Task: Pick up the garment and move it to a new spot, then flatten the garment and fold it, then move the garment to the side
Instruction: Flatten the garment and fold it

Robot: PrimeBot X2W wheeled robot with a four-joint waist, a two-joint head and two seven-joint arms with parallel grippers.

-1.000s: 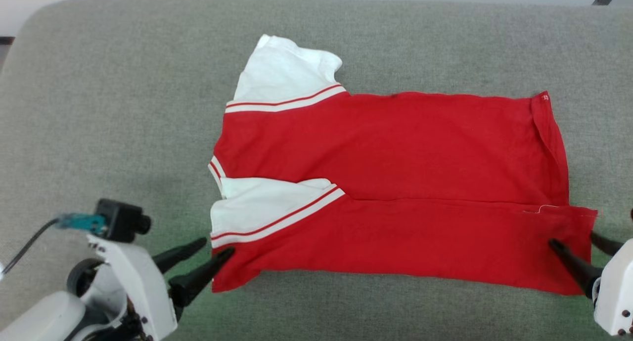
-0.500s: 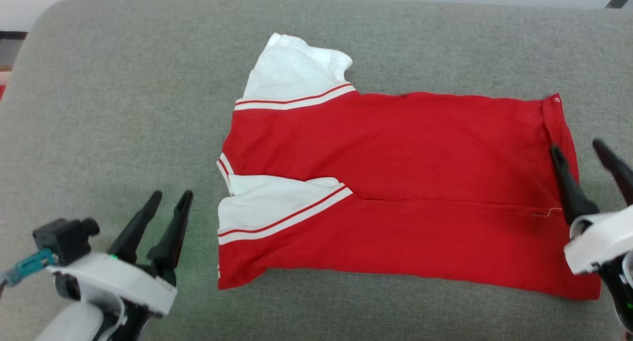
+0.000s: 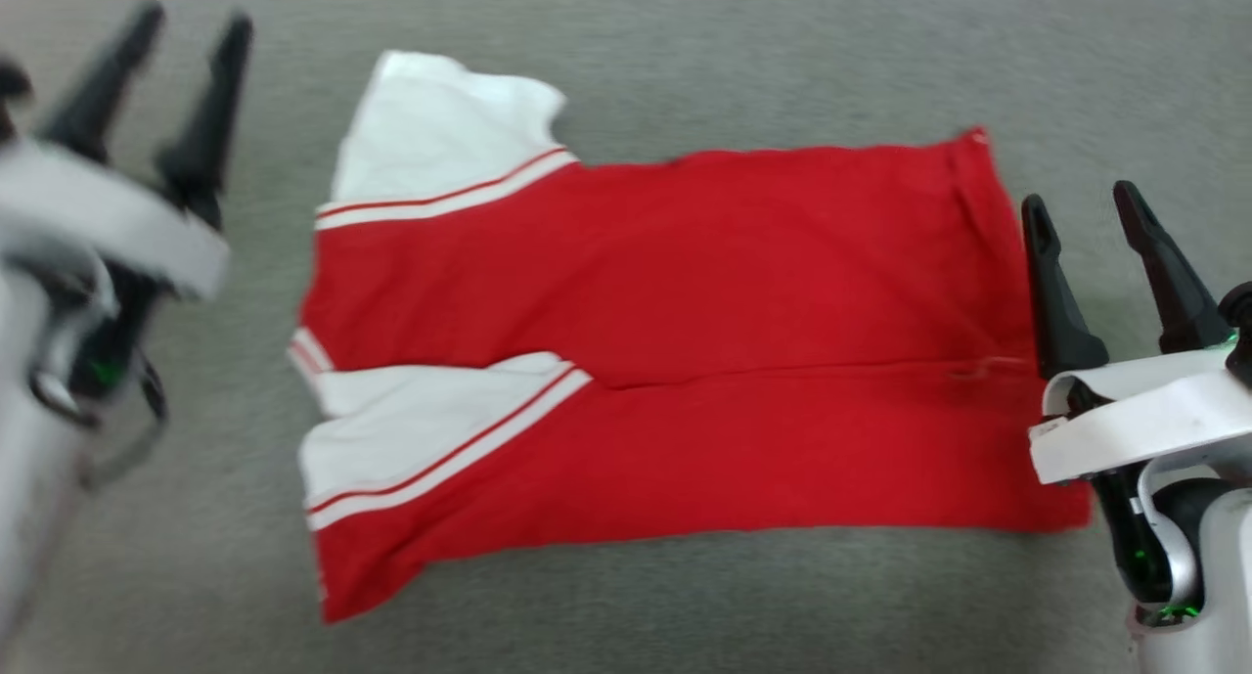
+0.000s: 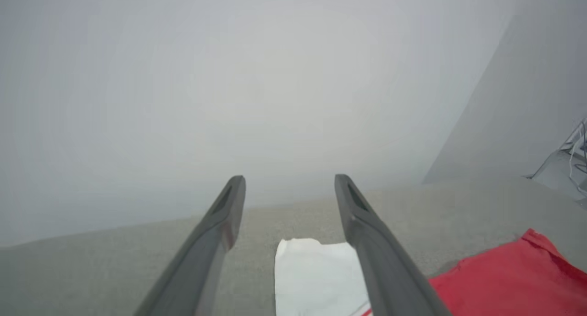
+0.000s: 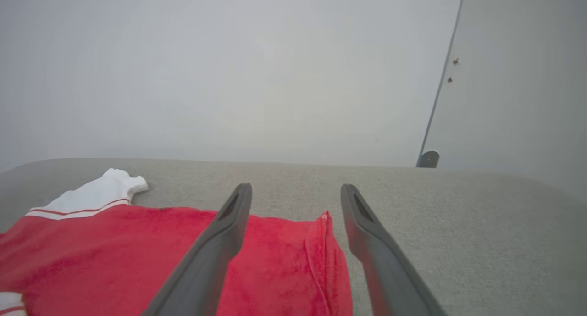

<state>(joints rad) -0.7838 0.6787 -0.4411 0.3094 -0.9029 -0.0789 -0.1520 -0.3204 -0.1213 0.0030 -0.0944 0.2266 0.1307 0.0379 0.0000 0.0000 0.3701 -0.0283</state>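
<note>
The garment [image 3: 685, 341], a red shirt with white sleeves and striped trim, lies flat on the grey cushion [image 3: 782, 58] with its near long edge folded over the middle. My left gripper [image 3: 191, 28] stands open and raised left of the far sleeve, touching nothing. My right gripper [image 3: 1081, 200] is open beside the hem on the right, also holding nothing. In the left wrist view the far white sleeve [image 4: 314, 279] shows between my open fingers [image 4: 215, 242]. In the right wrist view the red hem corner [image 5: 321, 256] lies between the open fingers [image 5: 220, 247].
The grey cushion reaches well past the shirt on every side. A pale wall [image 5: 229, 68] rises behind it, with a panel edge and a small metal fitting [image 5: 429, 159] at the right. Cables [image 4: 573, 151] hang at the far right of the left wrist view.
Both grippers have left the shirt's near edge and risen clear of it, still open. The head camera has shifted, so the shirt sits further left in view.
</note>
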